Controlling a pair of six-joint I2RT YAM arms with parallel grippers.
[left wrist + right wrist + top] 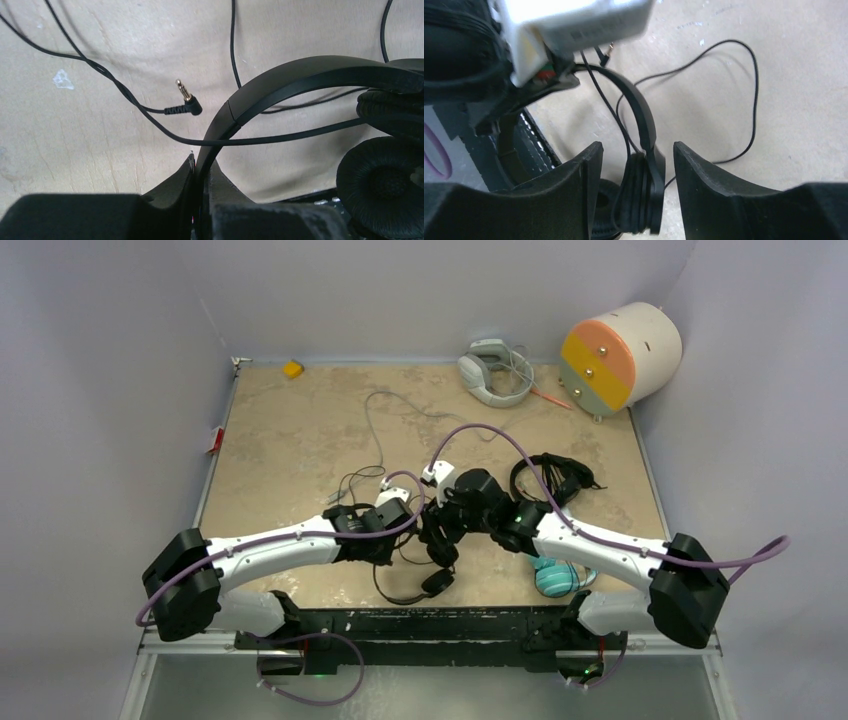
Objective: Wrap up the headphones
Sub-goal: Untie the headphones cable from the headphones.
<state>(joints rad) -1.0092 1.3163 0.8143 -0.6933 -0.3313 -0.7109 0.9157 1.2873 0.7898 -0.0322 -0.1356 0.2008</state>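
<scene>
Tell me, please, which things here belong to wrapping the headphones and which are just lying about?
Job:
black headphones, in the left gripper
other black headphones
teal headphones
grey headphones

Lying about:
cream drum
yellow block

Tan table [290, 450], grey headphones [490, 375] far edge, black pair [572, 478] mid-R, teal pair [556, 578] near edge

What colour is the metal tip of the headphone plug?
Gold, on a black angled plug; clearest in the left wrist view.

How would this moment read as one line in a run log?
left gripper: shut on band of black headphones | right gripper: open around ear cup | cord: unwrapped, plug on table
</scene>
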